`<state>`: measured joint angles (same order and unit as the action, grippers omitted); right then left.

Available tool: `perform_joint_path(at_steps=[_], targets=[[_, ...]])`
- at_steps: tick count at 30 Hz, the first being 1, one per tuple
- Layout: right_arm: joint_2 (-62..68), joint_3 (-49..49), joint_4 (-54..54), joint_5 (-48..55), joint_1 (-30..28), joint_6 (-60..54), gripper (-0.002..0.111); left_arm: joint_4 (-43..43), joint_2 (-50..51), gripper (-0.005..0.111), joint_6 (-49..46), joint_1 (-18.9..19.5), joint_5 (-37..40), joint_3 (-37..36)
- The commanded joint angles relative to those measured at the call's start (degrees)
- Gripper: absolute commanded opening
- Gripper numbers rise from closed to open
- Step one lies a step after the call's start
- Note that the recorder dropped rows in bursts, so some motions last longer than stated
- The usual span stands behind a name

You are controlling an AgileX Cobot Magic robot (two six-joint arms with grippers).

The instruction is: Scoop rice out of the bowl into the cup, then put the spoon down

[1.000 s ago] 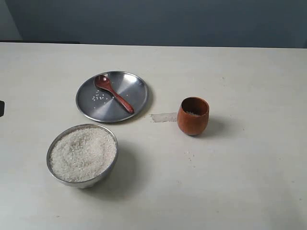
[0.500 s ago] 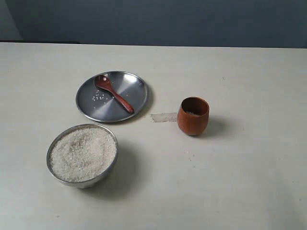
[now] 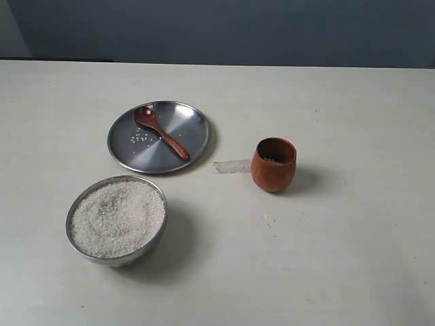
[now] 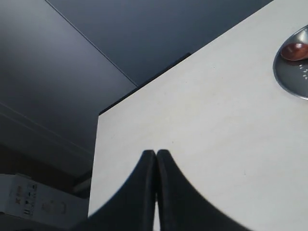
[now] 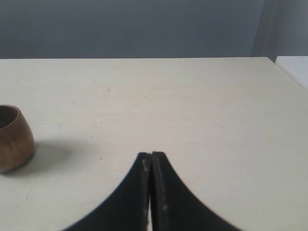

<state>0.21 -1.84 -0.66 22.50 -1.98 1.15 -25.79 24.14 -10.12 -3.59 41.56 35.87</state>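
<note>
— Rice (image 3: 117,217), the off-white loose grains: where is it?
— Heaped almost to the rim of the round, deep stainless-steel bowl (image 3: 136,257). A few pale grains seem to show inside the small reddish-brown wooden cup (image 3: 273,166), well apart to the right. The slender glossy reddish-brown wooden spoon (image 3: 162,132) lies on the flat steel plate (image 3: 187,122) behind the bowl, beside some stray grains (image 3: 139,138).
— And the pincers?
— The left gripper (image 4: 156,155) and right gripper (image 5: 151,156) each have jaws pressed together, gripping nothing.
— What could go wrong?
— My guess is that the thin handle, flat on slick steel, could slide or pivot when pinched. The bowl is so full that a deep dig would spill, and the narrow cup could tip if knocked.
— Any writing?
— None legible; the white box (image 4: 33,202) off the table carries marks too small to read
</note>
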Motion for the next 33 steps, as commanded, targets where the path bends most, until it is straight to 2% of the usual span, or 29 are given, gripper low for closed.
perform_joint_path(at_steps=[1, 6, 11, 14, 20, 27, 33], targets=[[-0.2, -0.2, 0.0, 0.0, -0.3, 0.1, 0.0, 0.0, -1.0, 0.0, 0.5, 0.1, -0.4, 0.3], [-0.2, -0.2, 0.0, 0.0, -0.3, 0.1, 0.0, 9.0, -2.8, 0.0, 1.3, 0.1, -2.8, -1.2], [-0.2, -0.2, 0.0, 0.0, -0.3, 0.1, 0.0, 18.8, -5.2, 0.0, 1.3, 0.1, -15.4, -9.0], [-0.2, -0.2, 0.0, 0.0, -0.3, 0.1, 0.0, 22.2, -6.9, 0.0, 1.3, 0.1, -17.5, -13.6], [-0.2, -0.2, 0.0, -0.2, -0.3, 0.1, 0.0, 23.3, -11.9, 0.0, 1.3, 0.1, -19.0, -20.0], [-0.2, -0.2, 0.0, -0.2, -0.3, 0.1, 0.0, 27.1, -17.4, 0.0, 2.6, 0.1, -27.7, -27.9], [-0.2, -0.2, 0.0, -0.2, -0.3, 0.1, 0.0, 28.0, -21.8, 0.0, 2.6, 0.1, -28.8, -33.5]])
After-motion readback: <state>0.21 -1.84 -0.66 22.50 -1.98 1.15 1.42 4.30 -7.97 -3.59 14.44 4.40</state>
